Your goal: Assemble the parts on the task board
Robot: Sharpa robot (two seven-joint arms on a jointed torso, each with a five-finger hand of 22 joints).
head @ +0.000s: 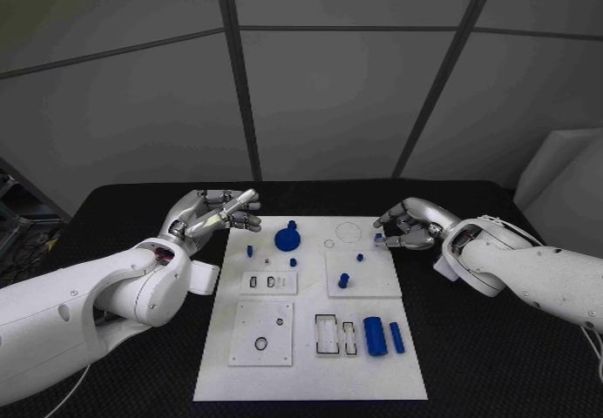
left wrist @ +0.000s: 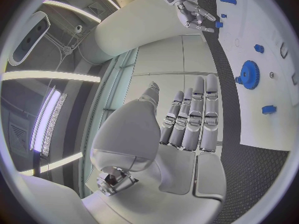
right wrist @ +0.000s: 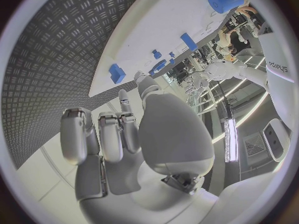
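The white task board (head: 315,370) lies in the middle of the black table. A blue gear (head: 287,237) (left wrist: 249,74) stands near its far left corner. My left hand (head: 213,213) (left wrist: 193,114) hovers left of that corner, fingers partly curled and close together, holding nothing. My right hand (head: 404,225) (right wrist: 124,129) (left wrist: 190,7) is at the board's far right edge with its fingers loosely curled. A small blue piece (head: 378,237) (right wrist: 116,73) (left wrist: 219,24) lies on the board just beyond its fingertips, and nothing sits between thumb and finger.
Small blue pegs (head: 343,279) stand around the board's middle. Two blue cylinders (head: 375,335) lie at the near right beside a slotted plate (head: 335,334). Two more inset plates (head: 261,333) occupy the left half. Black table surrounds the board.
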